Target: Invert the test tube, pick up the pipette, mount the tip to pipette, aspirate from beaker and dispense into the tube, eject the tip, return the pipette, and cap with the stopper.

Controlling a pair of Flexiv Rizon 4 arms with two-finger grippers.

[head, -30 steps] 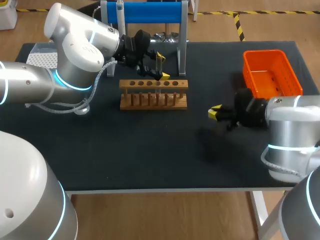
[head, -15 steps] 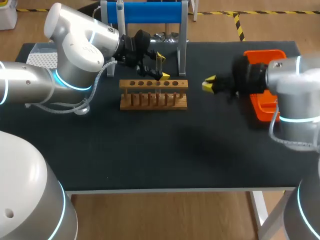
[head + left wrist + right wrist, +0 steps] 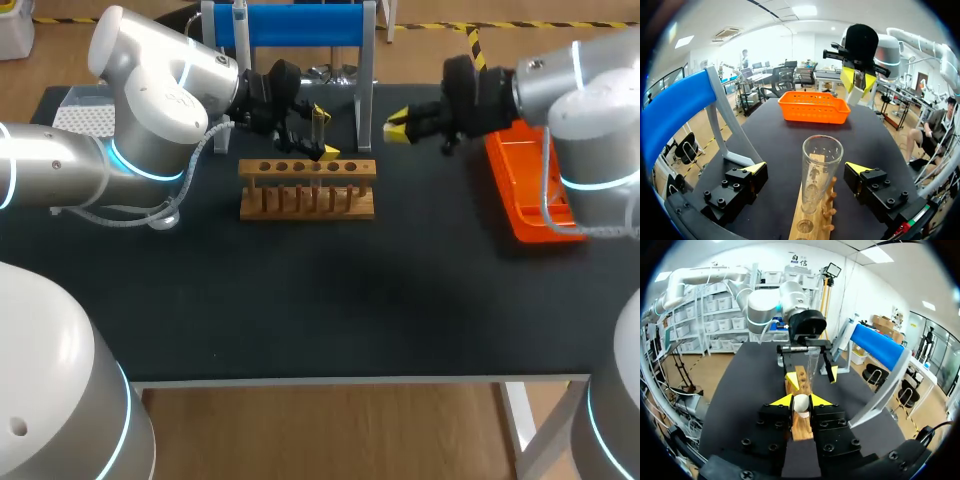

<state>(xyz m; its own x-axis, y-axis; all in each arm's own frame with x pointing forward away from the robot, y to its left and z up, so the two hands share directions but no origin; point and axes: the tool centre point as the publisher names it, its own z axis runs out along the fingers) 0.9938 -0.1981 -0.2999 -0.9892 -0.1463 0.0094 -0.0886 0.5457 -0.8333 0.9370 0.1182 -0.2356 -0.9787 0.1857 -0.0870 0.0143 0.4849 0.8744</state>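
Within the last second the right end effector [image 3: 397, 125] has swung from the near right part of the bench [image 3: 300, 300] up and across to its far side, past the basket [image 3: 530, 195]. The left end effector [image 3: 323, 132] has kept its place.

The right end effector is pinched narrow on a small white stopper [image 3: 801, 403], held at its yellow tips from both sides. Ahead of it, some way off, the tube [image 3: 821, 167] stands mouth up in a hole of the rack [image 3: 307, 187]. The left end effector is spread wide with the tube between its fingers [image 3: 754, 168]. A gap shows on each side, so it grips nothing.

The step in hand looks like capping. To do it well, I judge the stopper should come over the mouth, line up with the tube's axis, and then be pressed straight down. A sideways shove could tilt the glass in its hole. The left fingers closing lightly on the tube first would steady it. The stopper seems to sit shallow in the tips, so a slow press looks wise.

The bench is a flat, dark, matte surface. Just beside the right end effector, behind the rack, rises a post [image 3: 365, 100] of the blue stand [image 3: 300, 25], and the basket lies behind the end effector. Room for the approach looks narrow, between that post and the left fingers.
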